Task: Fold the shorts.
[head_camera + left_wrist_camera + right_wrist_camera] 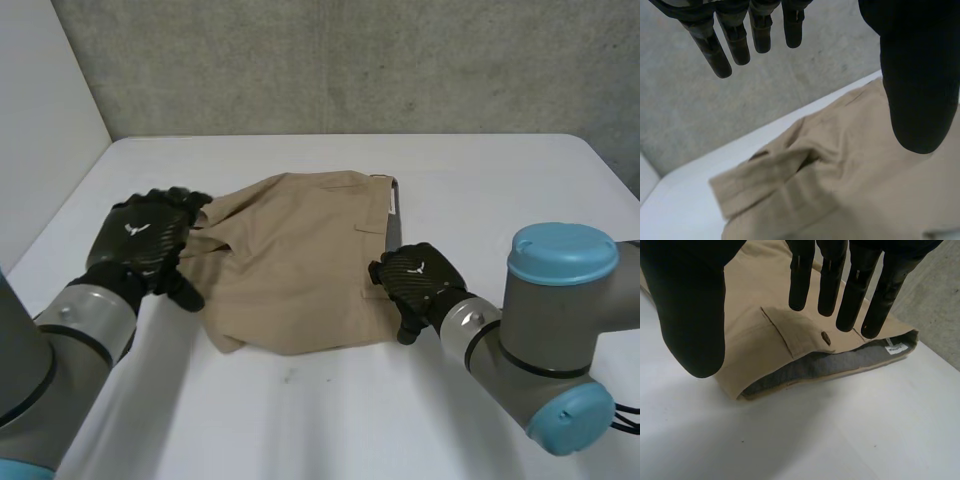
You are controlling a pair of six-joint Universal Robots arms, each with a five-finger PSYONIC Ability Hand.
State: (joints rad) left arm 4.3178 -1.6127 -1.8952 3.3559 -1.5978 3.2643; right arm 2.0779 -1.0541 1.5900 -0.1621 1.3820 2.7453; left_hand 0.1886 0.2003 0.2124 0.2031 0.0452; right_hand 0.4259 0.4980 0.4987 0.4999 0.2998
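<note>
One pair of shorts [300,260] lies between left hand [143,240] and right hand [417,278].

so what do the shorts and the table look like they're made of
The shorts look like tan woven cloth, probably cotton twill, with a matte finish. They crease softly, and the waistband shows a grey lining near a pocket button. The table is white, smooth and hard with a faint sheen. It could be laminate or painted board, but the look leaves that open.
</note>
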